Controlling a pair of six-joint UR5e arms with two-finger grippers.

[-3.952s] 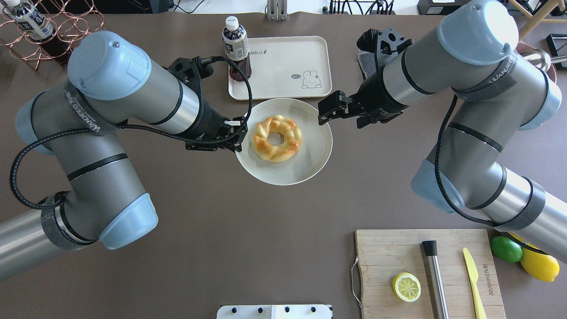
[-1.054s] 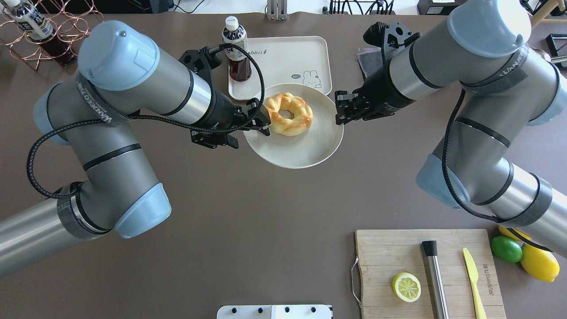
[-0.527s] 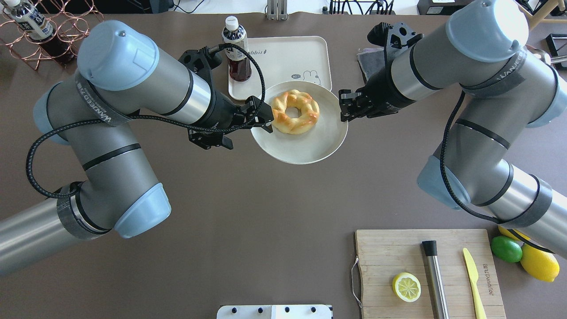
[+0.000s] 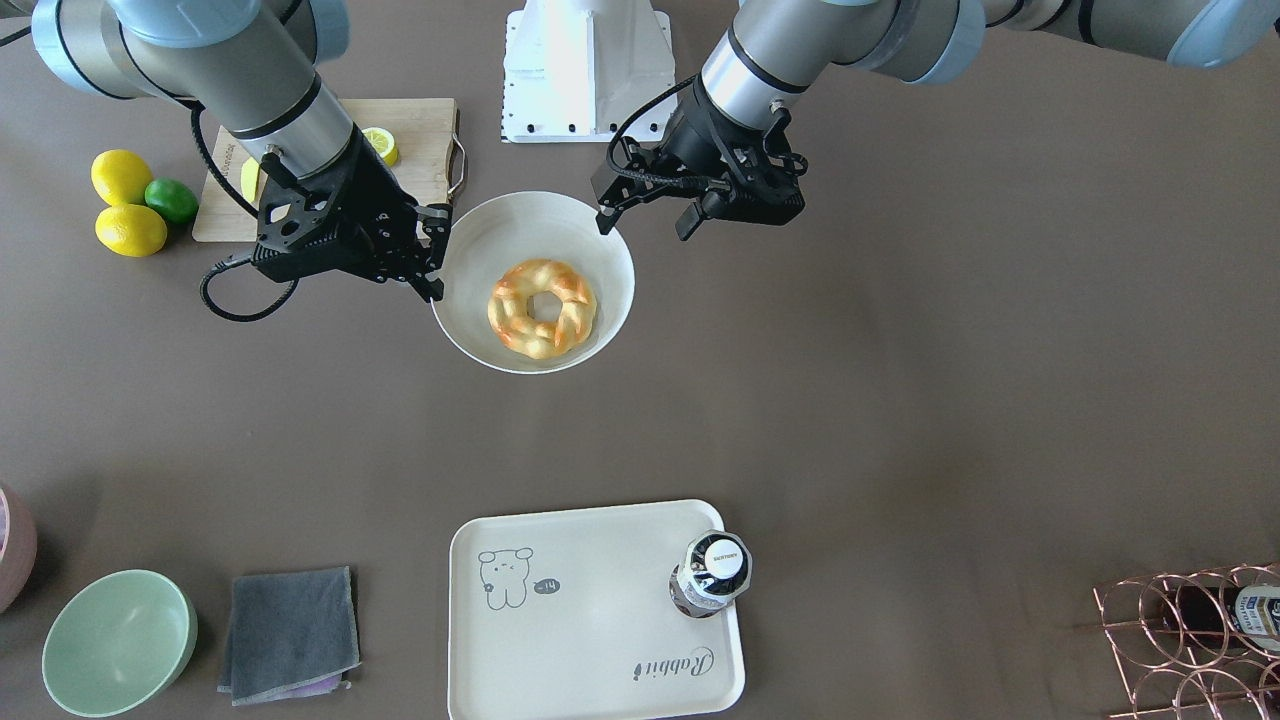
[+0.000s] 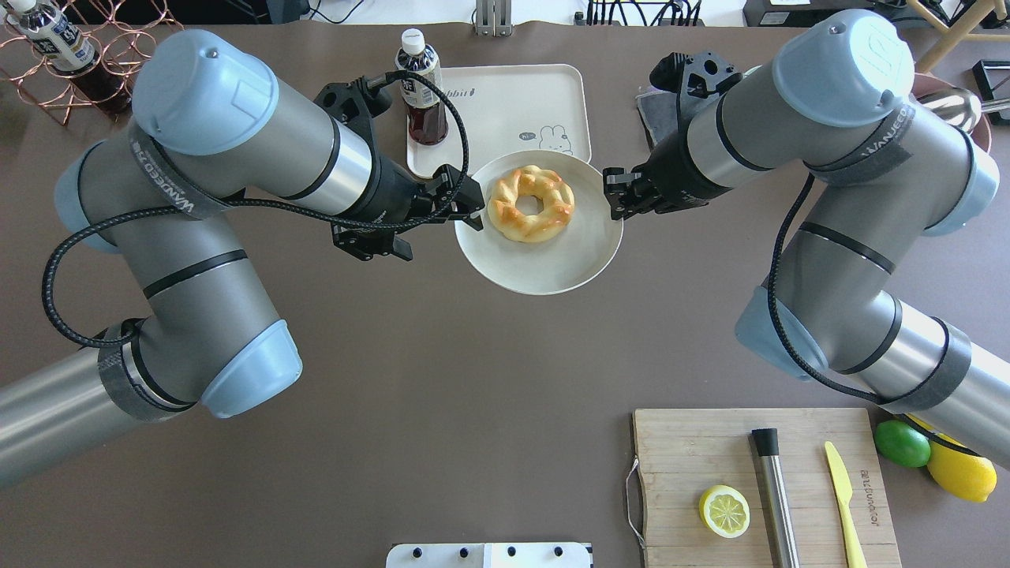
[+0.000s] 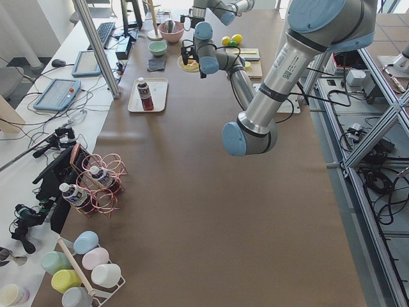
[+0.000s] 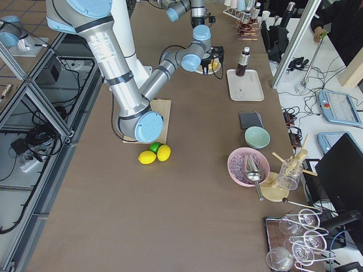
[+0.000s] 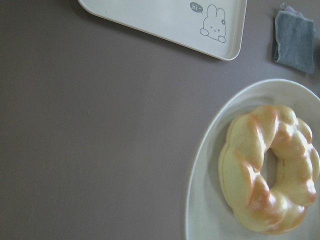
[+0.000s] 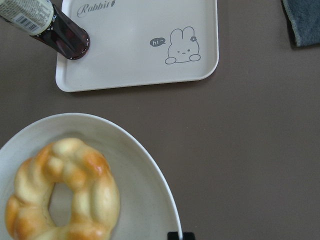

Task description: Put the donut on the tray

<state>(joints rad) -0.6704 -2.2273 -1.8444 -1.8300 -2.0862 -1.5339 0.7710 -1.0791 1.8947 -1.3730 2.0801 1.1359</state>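
Observation:
The donut [image 5: 530, 203] lies on a round off-white plate [image 5: 544, 264], toward the plate's far side. My left gripper [image 5: 471, 209] is open by the plate's left rim and my right gripper [image 5: 615, 203] is shut on its right rim. My right gripper holds the plate above the table, just short of the cream Rabbit tray [image 5: 513, 110]. In the front-facing view the donut [image 4: 541, 308] sits at the plate's [image 4: 500, 235] tray-side edge, and the tray [image 4: 595, 610] is nearer the camera. The wrist views show the donut [image 8: 270, 170] [image 9: 62, 190] and the tray [image 8: 165, 20] [image 9: 145, 50].
A dark drink bottle [image 5: 420, 87] stands on the tray's left corner. A grey cloth [image 4: 290, 630] and a green bowl [image 4: 118, 640] lie beside the tray. A wooden cutting board [image 5: 757, 481] with a lemon slice, a knife and a metal rod is at the near right.
The right gripper has closed on the plate and the left has let go. The plate has moved away from the robot toward the tray. The donut has slid toward the plate's far rim.

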